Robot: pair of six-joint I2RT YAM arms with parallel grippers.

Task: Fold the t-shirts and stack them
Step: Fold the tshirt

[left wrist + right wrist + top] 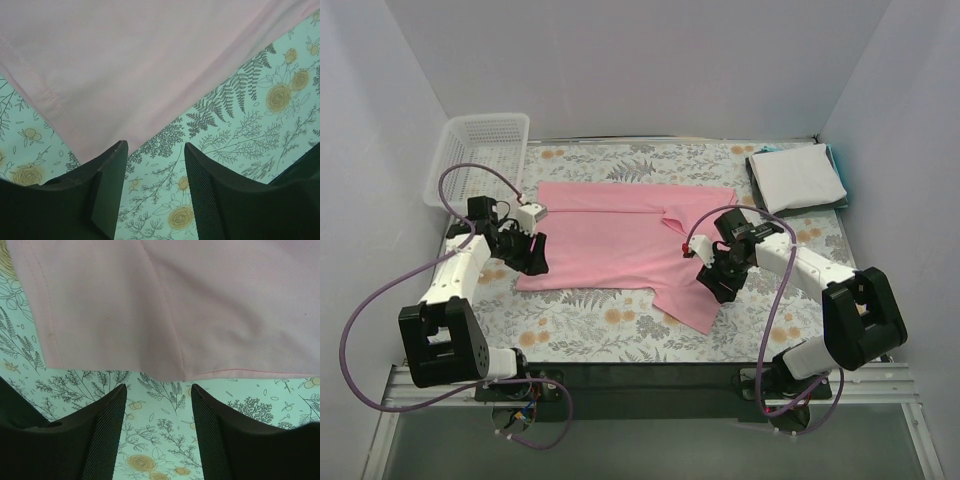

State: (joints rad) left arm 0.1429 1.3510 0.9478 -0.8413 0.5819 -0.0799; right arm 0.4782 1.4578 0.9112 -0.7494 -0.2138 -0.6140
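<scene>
We saw pink shirt (610, 240) flat on bench (580, 335). L gripper (155, 145) & R gripper (158, 387) hung low at its near edge, jaws apart, empty, prob. to pinch hem for a fold. Folded stack (798, 177) sat far right.

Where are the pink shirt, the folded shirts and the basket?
pink shirt (610, 235): top view, middle of its body.
folded shirts (798, 177): top view, centre of the white top surface.
basket (439, 163): top view, its left wall.
</scene>
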